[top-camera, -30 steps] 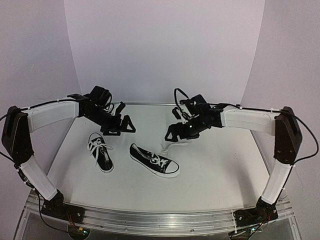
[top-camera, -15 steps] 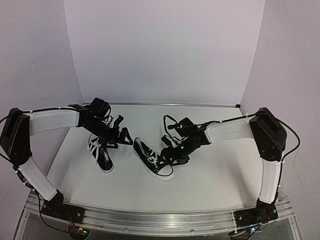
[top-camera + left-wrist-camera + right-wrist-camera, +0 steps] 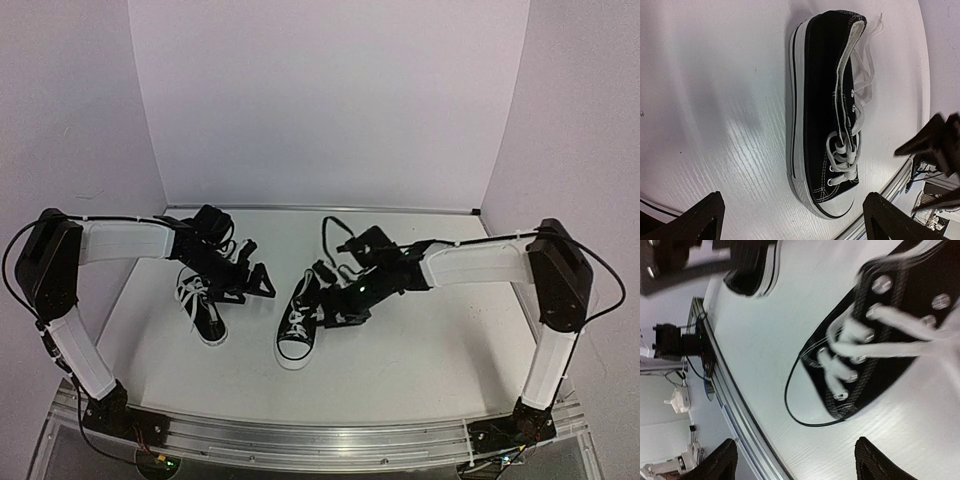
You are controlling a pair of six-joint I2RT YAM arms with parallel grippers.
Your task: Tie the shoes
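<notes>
- The right sneaker (image 3: pixel 297 322) lay upright on the white table (image 3: pixel 440 350) near the middle. Its white toe cap was turned toward the near edge and its heel toward the back wall.
- The left sneaker (image 3: pixel 203 312) stood well apart from it on the left, also toe toward the near edge, with its white laces (image 3: pixel 188 290) spread loose over the opening.
- The left gripper (image 3: pixel 262 287) was held low between the two sneakers, just behind the left one. No contact with either could be made out from above.
- In the left wrist view the left gripper (image 3: pixel 792 220) was seen with its fingers (image 3: pixel 705 217) spread wide. Nothing was held between them, and the right sneaker (image 3: pixel 822 125) lay beyond them, sole edge to the left, with untied lace ends trailing past the heel.
- The right gripper (image 3: pixel 335 305) was lowered just beside the heel half of the right sneaker, on its right side. Whether it touched could not be told.
- In the right wrist view the right gripper (image 3: pixel 797 462) was likewise seen spread wide and empty. The laced front of the right sneaker (image 3: pixel 855 360) lay ahead of the fingers (image 3: pixel 872 462), not between them, and the left sneaker (image 3: pixel 747 282) appeared blurred farther off.
</notes>
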